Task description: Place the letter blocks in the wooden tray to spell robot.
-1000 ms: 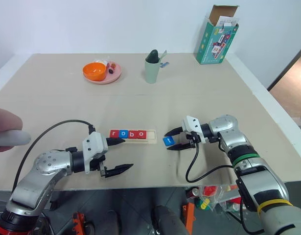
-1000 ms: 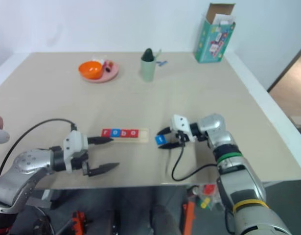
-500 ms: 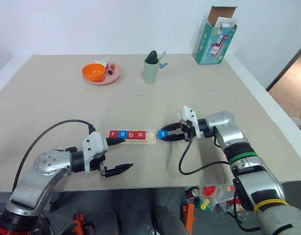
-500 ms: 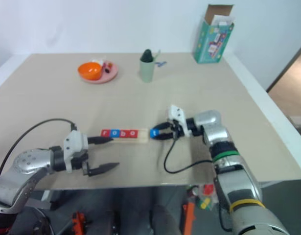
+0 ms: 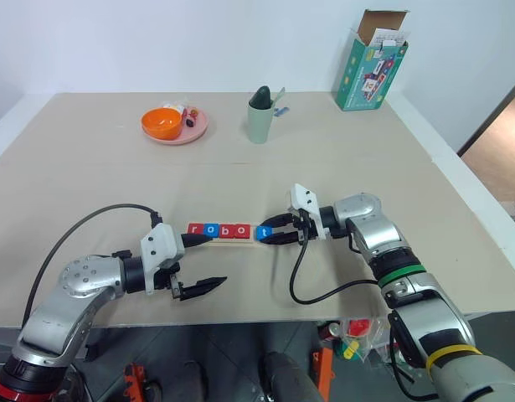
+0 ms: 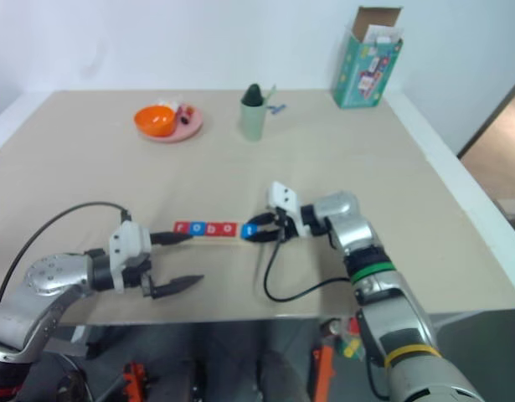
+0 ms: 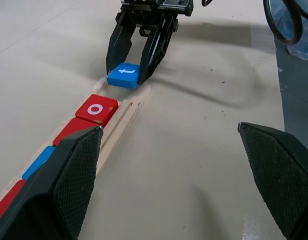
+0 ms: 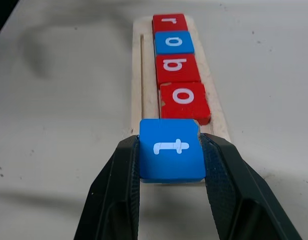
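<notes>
The wooden tray [image 5: 259, 243] lies near the table's front edge. In it sit a red r [image 8: 169, 22], a blue o [image 8: 174, 42], a red b [image 8: 177, 67] and a red o [image 8: 184, 98] in a row. My right gripper [image 5: 266, 234] is shut on the blue t block [image 8: 171, 148], holding it at the tray's free right end [image 7: 136, 95]; whether it touches the tray is unclear. At the tray's left end my left gripper [image 5: 207, 261] stands open, one finger close to the red r [image 5: 193, 229].
At the back stand a pink plate [image 5: 195, 131] with an orange bowl [image 5: 161, 122], a green cup [image 5: 260, 116] and a teal carton [image 5: 371, 60]. A black cable [image 5: 324, 285] loops on the table under my right arm.
My right gripper closed on the blue t and carried it left from the table to the tray's right end. The left gripper stayed still. A person's hand left the left edge.
</notes>
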Controlling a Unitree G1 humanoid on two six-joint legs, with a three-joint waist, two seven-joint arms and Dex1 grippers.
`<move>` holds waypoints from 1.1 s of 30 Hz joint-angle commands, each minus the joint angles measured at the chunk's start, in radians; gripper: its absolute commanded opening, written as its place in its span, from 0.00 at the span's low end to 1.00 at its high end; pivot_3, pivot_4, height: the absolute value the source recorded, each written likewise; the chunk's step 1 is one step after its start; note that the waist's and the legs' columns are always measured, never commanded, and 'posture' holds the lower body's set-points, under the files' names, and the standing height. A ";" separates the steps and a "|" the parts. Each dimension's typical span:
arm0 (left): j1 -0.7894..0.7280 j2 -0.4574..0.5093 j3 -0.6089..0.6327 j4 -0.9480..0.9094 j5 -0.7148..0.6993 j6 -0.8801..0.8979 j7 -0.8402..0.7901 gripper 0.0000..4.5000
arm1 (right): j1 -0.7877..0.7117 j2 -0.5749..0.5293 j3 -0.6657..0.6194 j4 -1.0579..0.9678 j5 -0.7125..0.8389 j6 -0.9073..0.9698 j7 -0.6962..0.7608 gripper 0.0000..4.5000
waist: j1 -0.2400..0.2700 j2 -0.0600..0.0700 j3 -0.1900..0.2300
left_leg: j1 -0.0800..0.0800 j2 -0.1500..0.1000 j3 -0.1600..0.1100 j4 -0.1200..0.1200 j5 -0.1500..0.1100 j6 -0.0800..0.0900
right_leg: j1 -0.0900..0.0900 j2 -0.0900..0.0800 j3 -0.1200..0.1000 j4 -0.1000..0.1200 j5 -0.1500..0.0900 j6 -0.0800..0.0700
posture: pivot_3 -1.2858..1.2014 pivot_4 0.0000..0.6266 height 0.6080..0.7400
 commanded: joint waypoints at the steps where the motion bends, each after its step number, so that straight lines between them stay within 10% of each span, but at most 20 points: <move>1: -0.008 -0.003 0.009 -0.021 -0.004 -0.013 0.006 1.00 | -0.041 0.015 -0.002 0.028 -0.009 -0.024 -0.016 0.27 | 0.000 0.000 0.000 | 0.000 0.000 0.000 0.000 0.000 0.000 | 0.000 0.000 0.000 0.000 0.000 0.000 | 0.52 0.24 1.00; 31: -0.019 -0.052 0.067 -0.055 -0.160 0.111 0.110 1.00 | -0.115 0.078 0.005 0.182 -0.071 -0.067 -0.032 0.27 | -0.003 0.000 0.000 | 0.000 0.000 0.000 0.000 0.000 0.000 | 0.000 0.000 0.000 0.000 0.000 0.000 | 0.52 0.24 1.00; 33: -0.017 -0.049 0.063 -0.055 -0.153 0.106 0.111 1.00 | -0.118 0.079 0.004 0.184 -0.071 -0.061 -0.027 0.51 | -0.003 0.000 0.000 | 0.000 0.000 0.000 0.000 0.000 0.000 | 0.000 0.000 0.000 0.000 0.000 0.000 | 0.52 0.24 1.00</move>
